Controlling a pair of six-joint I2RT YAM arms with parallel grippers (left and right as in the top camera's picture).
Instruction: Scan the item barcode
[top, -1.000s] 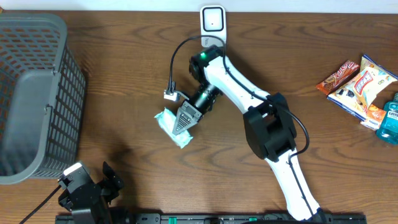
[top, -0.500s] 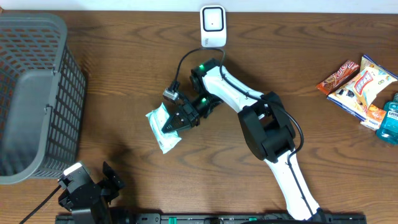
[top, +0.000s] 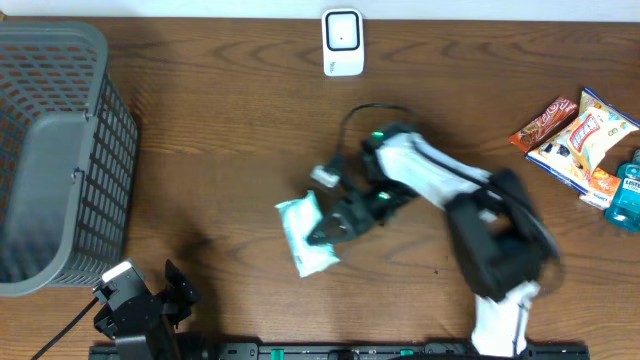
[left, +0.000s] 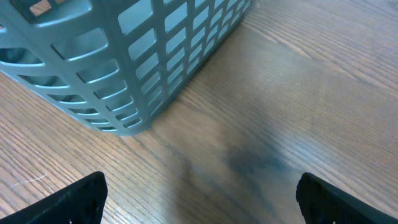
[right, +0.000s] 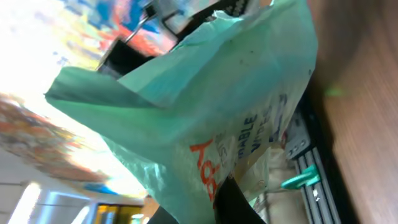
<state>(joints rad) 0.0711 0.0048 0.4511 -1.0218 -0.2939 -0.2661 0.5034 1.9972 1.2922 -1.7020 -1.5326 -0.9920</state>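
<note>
Dark wood-grain table (top: 200, 150), pale wall strip (top: 480, 8) along its far edge, bright light.

Mint-green soft plastic packet (top: 306, 238), crumpled, orange and dark print on its face, tilted, one edge pinched in the right end effector (top: 322, 236), mid-worktop (top: 200, 150). White boxy barcode scanner (top: 343, 42) at far edge, well apart.

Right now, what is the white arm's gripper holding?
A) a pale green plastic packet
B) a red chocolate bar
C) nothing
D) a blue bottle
A: the right gripper is shut on the pale green plastic packet, which fills its wrist view.
</note>
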